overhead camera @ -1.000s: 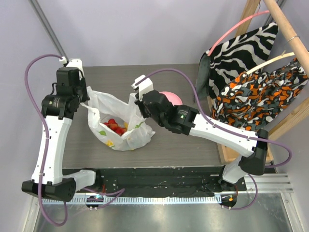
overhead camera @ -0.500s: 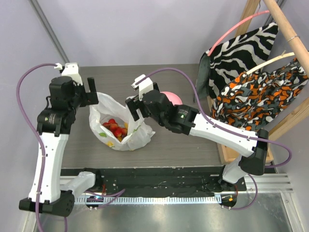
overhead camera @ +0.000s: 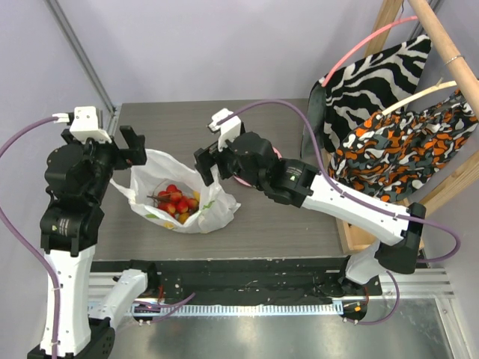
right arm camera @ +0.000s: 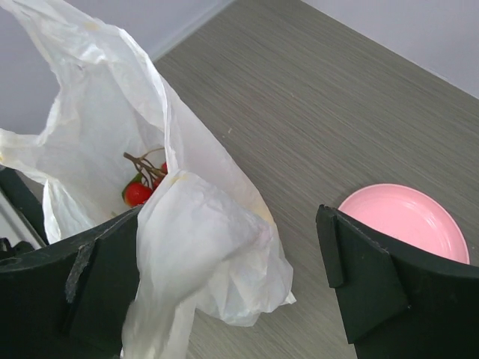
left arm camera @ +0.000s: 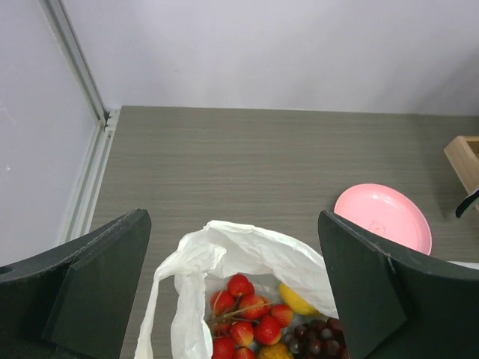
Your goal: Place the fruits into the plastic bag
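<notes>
Crinkly white plastic bag (overhead camera: pixel 217 213) sits open on the grey worktop (overhead camera: pixel 277 233), between the two arms. We note the fruits (left arm camera: pixel 247 318) inside it: small red ones, a yellow lemon (left arm camera: pixel 297 301), dark grapes (left arm camera: pixel 318 342). Left gripper (left arm camera: pixel 233 254) hangs over the bag's mouth, jaws spread wide, nothing held. Right gripper (right arm camera: pixel 232 262) likewise gapes wide; bag film bulges between its fingers, touching one. Pink plate (right arm camera: pixel 408 221) lies near the bag.

We see the crinkly white plastic bag (overhead camera: pixel 217 213) slumped open-mouthed on the table (overhead camera: pixel 284 239), holding the fruits (overhead camera: pixel 174 203): small red ones, a yellow lemon (left arm camera: pixel 297 301) and dark purple grapes (left arm camera: pixel 318 342).
</notes>
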Robot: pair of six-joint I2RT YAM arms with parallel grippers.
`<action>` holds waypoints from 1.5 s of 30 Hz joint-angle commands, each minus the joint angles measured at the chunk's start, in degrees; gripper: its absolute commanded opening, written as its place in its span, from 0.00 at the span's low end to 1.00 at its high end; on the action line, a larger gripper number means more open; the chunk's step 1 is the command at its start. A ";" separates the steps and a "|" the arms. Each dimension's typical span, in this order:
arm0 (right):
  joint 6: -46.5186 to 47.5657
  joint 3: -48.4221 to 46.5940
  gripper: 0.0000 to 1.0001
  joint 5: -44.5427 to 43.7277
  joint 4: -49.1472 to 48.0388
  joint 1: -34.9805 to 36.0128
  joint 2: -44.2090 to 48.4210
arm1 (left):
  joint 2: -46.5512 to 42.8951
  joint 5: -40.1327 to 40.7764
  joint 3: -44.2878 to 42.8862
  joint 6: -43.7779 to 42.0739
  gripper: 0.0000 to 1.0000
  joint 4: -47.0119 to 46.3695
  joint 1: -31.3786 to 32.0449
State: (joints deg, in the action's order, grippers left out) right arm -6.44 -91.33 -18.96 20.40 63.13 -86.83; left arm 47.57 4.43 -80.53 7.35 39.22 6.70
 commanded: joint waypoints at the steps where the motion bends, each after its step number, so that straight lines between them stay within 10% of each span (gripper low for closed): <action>1: -1.03 -2.36 1.00 3.40 -5.10 -0.55 4.64 | -0.73 0.23 -1.38 1.26 1.00 -4.94 -0.28; 11: -0.95 1.68 1.00 1.57 -11.79 -2.39 11.33 | 0.68 10.65 1.25 4.42 1.00 -8.28 -0.28; 20: -9.29 10.72 1.00 3.15 -11.62 -22.08 17.39 | -0.72 18.25 3.18 4.87 1.00 -10.31 -0.28; 45: -10.88 26.11 1.00 -5.47 -11.70 -22.97 25.57 | -10.57 21.16 9.08 1.70 1.00 -12.42 -0.28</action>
